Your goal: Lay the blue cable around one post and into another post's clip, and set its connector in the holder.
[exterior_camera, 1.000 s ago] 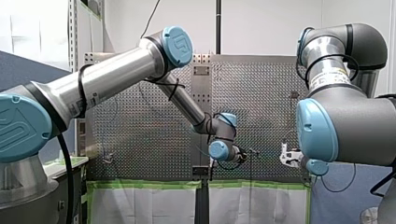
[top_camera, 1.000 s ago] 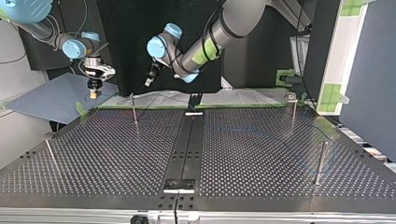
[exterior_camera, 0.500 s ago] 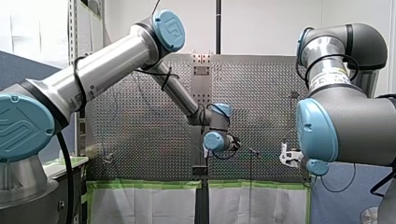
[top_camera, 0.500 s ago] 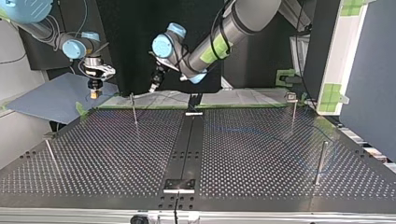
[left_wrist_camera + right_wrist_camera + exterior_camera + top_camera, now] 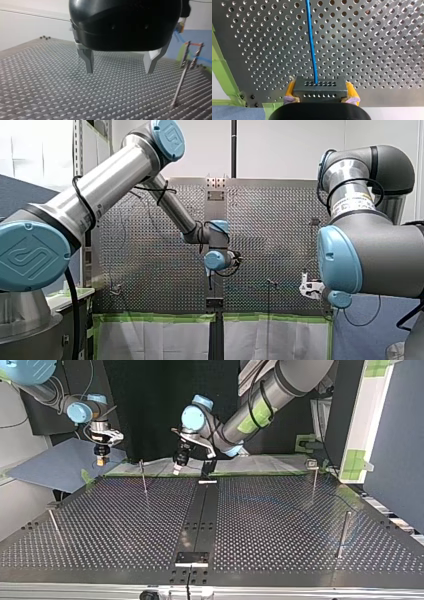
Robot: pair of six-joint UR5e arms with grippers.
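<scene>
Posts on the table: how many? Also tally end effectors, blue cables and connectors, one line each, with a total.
Posts: 4
End effectors: 2, my left end effector and my right end effector
Blue cable: 1
Connector: 1
Total: 8

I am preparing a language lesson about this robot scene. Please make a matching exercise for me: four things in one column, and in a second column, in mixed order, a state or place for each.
Things
1. left gripper
2. right gripper
3. blue cable
4. green tape

States or places
a. lies along the edge of the table
b. open, holding nothing
c. shut on the connector
d. runs out of the connector over the table

Pairs: 1-b; 2-c; 3-d; 4-a
</scene>
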